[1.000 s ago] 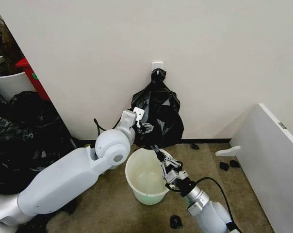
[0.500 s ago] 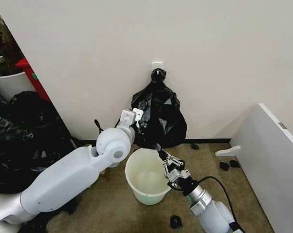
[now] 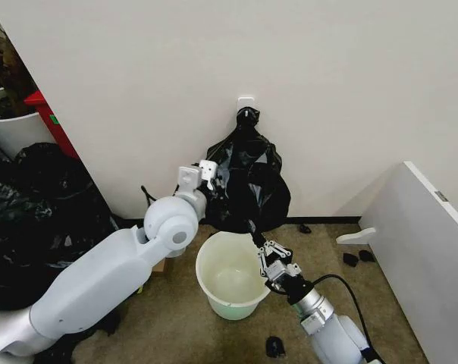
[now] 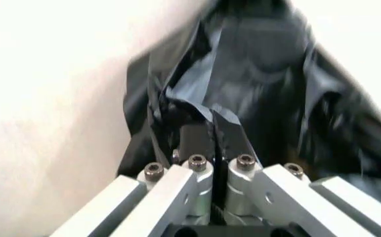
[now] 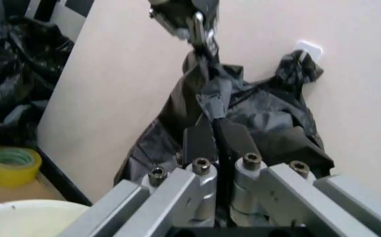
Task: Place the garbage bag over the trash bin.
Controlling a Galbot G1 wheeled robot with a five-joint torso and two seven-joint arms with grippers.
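The left gripper [image 3: 211, 176] is pinching a fold of the garbage bag [image 3: 248, 186], its fingers [image 4: 197, 140] clamped tight on the film at the bag's upper left edge, up by the wall. The right gripper [image 3: 259, 241] is clenching another strip of the same bag lower down, right at the back rim of the trash bin [image 3: 227, 274]. In the right wrist view its fingers [image 5: 200, 140] are pressing together on the plastic.

The bag is hanging from a wall hook [image 3: 246, 102] behind the bin — not yet over it. To do this step well, the two grips should be spreading the mouth apart wider than the rim before lowering it, keeping the thin film taut without tearing.

The bin is standing upright on the carpet [image 3: 176, 326], and it is holding nothing — its pale inside is bare.
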